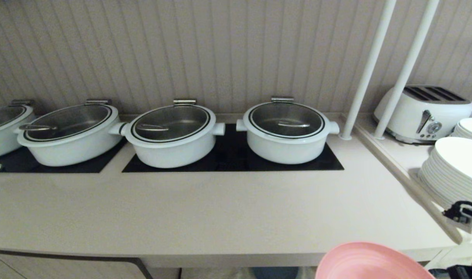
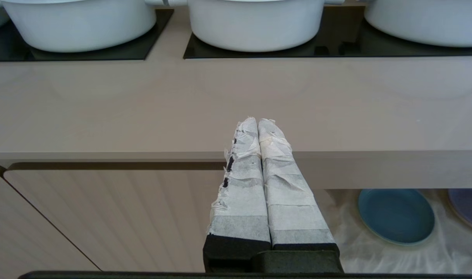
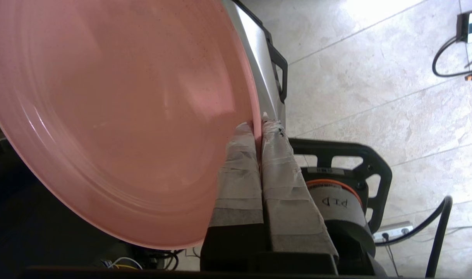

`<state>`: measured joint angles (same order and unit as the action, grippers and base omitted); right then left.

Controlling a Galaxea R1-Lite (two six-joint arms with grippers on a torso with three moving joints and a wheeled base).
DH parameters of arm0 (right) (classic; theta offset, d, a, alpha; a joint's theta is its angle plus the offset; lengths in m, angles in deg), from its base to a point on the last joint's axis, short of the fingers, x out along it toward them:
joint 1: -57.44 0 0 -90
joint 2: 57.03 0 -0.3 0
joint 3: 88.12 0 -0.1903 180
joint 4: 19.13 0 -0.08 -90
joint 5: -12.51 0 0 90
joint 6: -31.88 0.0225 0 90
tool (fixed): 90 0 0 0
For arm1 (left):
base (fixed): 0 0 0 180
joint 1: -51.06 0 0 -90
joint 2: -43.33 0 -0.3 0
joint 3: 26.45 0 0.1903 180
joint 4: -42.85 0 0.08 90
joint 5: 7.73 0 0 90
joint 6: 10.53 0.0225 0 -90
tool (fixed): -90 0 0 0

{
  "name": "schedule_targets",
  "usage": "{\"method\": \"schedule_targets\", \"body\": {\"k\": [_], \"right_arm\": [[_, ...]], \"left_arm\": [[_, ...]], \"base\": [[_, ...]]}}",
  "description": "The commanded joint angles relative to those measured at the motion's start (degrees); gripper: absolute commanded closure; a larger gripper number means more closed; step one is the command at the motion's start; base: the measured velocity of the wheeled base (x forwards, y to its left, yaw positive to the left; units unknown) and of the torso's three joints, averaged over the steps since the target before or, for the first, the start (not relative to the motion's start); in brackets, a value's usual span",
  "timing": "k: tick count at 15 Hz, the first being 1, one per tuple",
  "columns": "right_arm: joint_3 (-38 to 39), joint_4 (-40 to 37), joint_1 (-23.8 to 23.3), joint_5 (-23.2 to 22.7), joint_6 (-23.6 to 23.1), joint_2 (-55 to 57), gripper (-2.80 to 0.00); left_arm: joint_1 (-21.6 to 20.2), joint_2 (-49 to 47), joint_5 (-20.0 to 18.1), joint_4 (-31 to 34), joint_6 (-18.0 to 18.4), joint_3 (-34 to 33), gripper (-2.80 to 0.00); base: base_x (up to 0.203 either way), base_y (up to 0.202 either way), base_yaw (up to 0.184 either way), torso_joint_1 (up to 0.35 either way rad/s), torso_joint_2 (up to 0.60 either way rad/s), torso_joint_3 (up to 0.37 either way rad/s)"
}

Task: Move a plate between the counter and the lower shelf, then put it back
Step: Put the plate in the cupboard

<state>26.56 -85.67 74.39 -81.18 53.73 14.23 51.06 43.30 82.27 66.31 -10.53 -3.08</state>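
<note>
The pink plate (image 1: 371, 263) shows at the lower right of the head view, in front of and below the counter's (image 1: 205, 217) front edge. In the right wrist view the plate (image 3: 115, 116) fills most of the picture, tilted, and my right gripper (image 3: 258, 128) is shut on its rim, one taped finger on each face. My left gripper (image 2: 258, 121) is shut with nothing in it, parked before the counter's (image 2: 181, 108) front edge. The lower shelf (image 2: 375, 248), draped in white cloth, shows under the counter.
Several white pots (image 1: 286, 131) stand on black cooktop panels (image 1: 228, 159). On the right side ledge are stacked white plates (image 1: 452, 170), a toaster (image 1: 425, 114) and two white poles (image 1: 369, 66). A blue plate (image 2: 396, 216) and a purple plate (image 2: 468, 207) lie on the shelf.
</note>
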Motion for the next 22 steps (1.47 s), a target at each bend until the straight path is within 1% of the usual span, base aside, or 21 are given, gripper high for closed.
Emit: {"method": "schedule_targets", "body": {"k": [1,3,22], "right_arm": [[1.49,-0.24,0.02,-0.04,0.12,-1.64,0.00],[2.83,-0.16,0.02,-0.10,0.12,-2.27,0.00],[3.52,-0.08,-0.07,-0.36,0.48,-2.71,0.00]], "left_arm": [[0.00,0.02,0.00,-0.01,0.00,0.00,0.00],[0.00,0.02,0.00,-0.01,0.00,0.00,0.00],[0.00,0.02,0.00,-0.01,0.00,0.00,0.00]], "base": [[0.000,0.000,0.000,0.000,0.00,0.000],[0.000,0.000,0.000,0.000,0.00,0.000],[0.000,0.000,0.000,0.000,0.00,0.000]]}}
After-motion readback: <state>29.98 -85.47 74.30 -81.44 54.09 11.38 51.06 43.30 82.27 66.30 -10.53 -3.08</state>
